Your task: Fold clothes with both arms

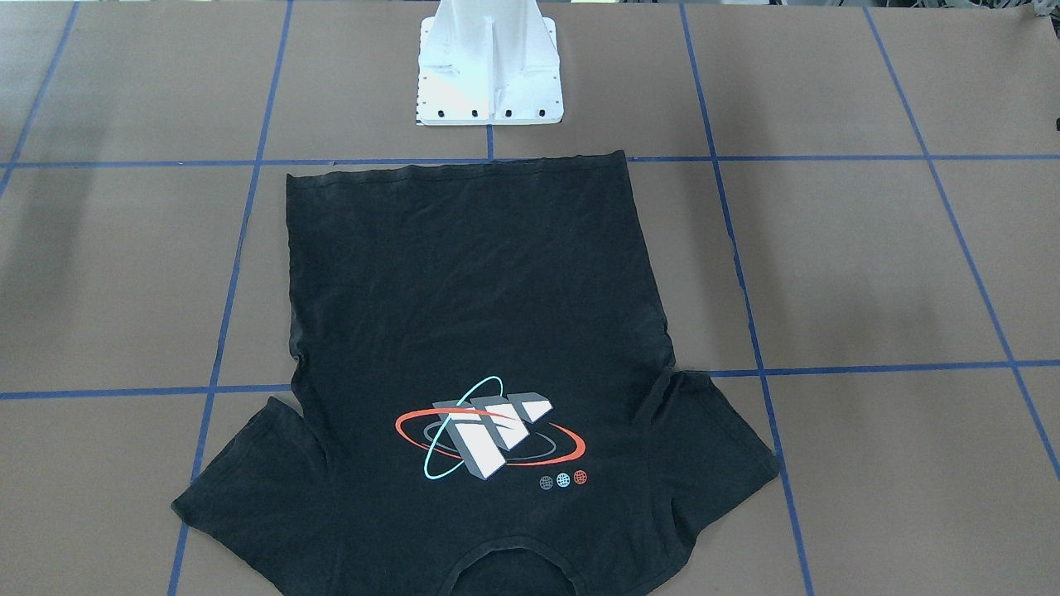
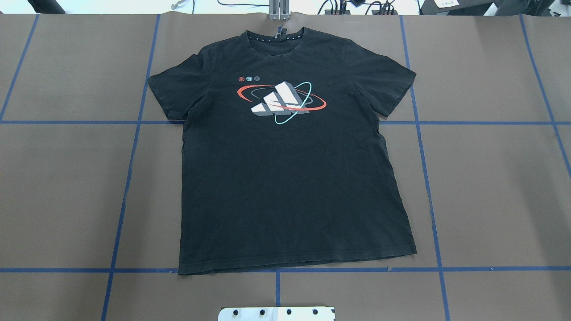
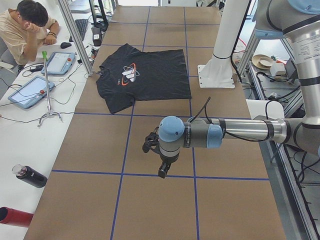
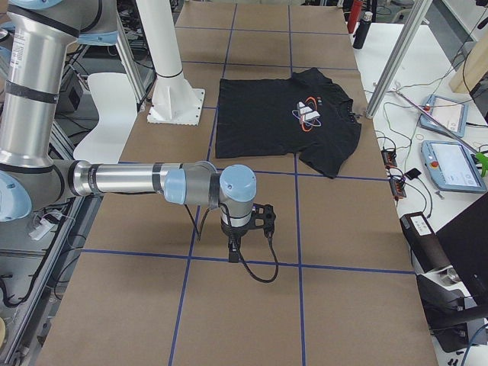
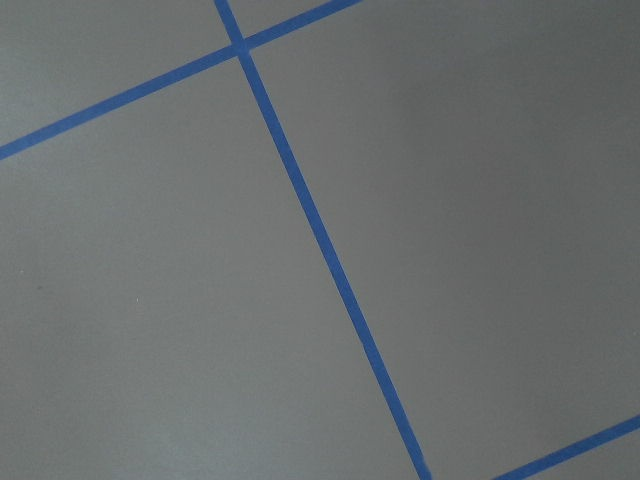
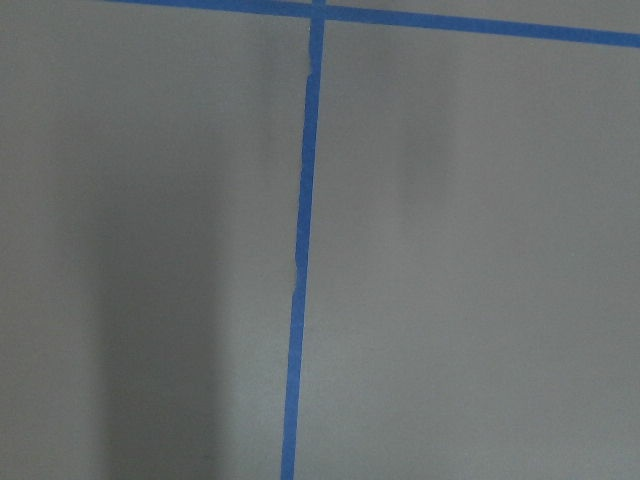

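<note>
The black short-sleeved T-shirt (image 2: 285, 178) with the red-and-cyan ringed block print lies flat and unfolded, print up, at the middle of the brown table (image 2: 490, 178) gridded with blue tape. Its collar is at the far edge and its hem is near the white pedestal base (image 1: 489, 66). The left gripper (image 3: 163, 171) and right gripper (image 4: 232, 250) hang over bare table, well apart from the shirt. Whether either gripper is wide or narrow cannot be told.

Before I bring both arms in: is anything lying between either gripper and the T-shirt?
Nothing visible does. The T-shirt lies flat, print up, and the left gripper and right gripper hang over the table off to its sides; only brown surface and blue tape lines lie between. The pedestal base stands off both paths.
</note>
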You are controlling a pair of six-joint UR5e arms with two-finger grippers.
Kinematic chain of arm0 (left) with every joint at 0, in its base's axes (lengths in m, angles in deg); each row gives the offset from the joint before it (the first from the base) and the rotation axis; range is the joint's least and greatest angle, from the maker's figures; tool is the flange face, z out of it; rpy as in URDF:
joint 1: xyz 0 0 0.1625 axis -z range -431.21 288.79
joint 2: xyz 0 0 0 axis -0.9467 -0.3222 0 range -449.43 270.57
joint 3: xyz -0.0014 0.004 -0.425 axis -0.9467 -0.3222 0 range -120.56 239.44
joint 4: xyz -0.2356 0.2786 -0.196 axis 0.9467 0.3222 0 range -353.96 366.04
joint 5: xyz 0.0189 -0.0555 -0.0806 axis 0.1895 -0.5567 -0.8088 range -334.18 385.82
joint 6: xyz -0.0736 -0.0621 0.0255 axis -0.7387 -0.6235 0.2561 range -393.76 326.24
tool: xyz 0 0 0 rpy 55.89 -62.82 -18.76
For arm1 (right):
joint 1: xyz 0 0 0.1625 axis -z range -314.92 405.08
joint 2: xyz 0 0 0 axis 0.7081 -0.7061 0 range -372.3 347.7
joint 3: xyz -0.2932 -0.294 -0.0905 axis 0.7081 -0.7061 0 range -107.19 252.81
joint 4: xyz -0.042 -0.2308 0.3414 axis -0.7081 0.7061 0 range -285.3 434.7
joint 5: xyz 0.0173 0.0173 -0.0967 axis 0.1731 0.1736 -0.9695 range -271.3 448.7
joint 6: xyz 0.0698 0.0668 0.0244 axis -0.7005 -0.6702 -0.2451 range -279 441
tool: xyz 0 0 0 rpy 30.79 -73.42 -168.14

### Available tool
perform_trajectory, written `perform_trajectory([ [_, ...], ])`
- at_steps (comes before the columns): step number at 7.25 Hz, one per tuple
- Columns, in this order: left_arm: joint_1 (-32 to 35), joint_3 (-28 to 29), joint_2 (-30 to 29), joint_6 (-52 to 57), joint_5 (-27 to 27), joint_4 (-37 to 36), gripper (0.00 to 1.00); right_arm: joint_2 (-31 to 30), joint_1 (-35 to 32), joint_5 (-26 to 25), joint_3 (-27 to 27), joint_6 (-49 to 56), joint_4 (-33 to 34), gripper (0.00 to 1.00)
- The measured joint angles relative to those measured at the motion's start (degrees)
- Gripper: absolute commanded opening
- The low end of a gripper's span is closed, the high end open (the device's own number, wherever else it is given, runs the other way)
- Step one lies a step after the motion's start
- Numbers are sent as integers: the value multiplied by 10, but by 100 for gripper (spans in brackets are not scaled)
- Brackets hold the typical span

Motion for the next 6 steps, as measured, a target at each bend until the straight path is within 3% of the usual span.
perform_trajectory([
  [4, 0, -38, -12, 2, 5, 19, 100, 19, 0, 0, 21, -4, -3, 100],
  [6, -1, -35, -59, 0, 18, 88, 100, 81, 2, 2, 19, -6, -51, 100],
])
